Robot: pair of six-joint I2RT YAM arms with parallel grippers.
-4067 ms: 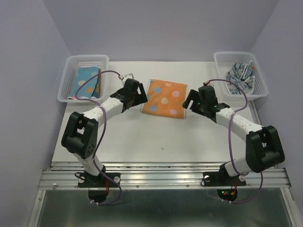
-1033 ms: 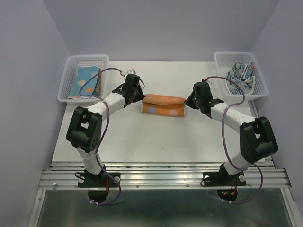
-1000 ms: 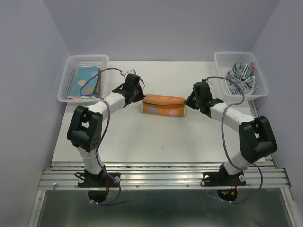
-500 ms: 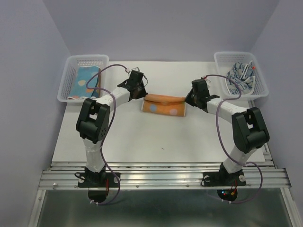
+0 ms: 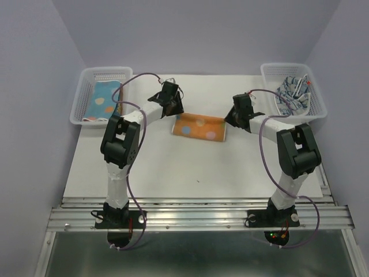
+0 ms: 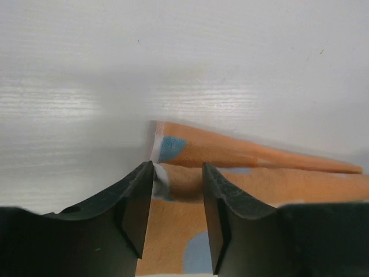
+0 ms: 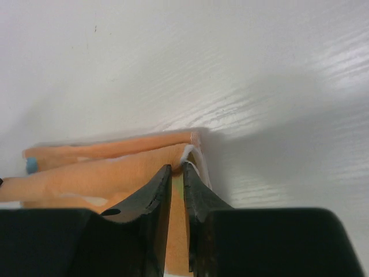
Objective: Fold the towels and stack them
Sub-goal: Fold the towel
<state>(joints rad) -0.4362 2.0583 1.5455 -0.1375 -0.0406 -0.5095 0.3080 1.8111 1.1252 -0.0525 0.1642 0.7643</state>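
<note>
An orange towel with pale dots (image 5: 199, 127) lies folded in half on the white table. My left gripper (image 5: 173, 106) is at its far left corner and my right gripper (image 5: 231, 119) at its far right corner. In the left wrist view the left gripper (image 6: 177, 173) is open, with the towel's raised edge between the fingertips. In the right wrist view the right gripper (image 7: 177, 171) stands a narrow gap apart over the towel (image 7: 104, 173), whose white hem curls against one fingertip. A blue dotted towel (image 5: 108, 99) lies in the left basket. Blue-white patterned towels (image 5: 293, 92) fill the right basket.
A white mesh basket (image 5: 86, 81) stands at the far left corner of the table (image 5: 196, 167) and another (image 5: 316, 95) at the far right. Purple walls close in on three sides. The arms' cables loop above the table beside the towel.
Both grippers brought the towel's far half in toward the near side, and the towel now lies folded in half. Both jaws have parted, the left wider than the right.
</note>
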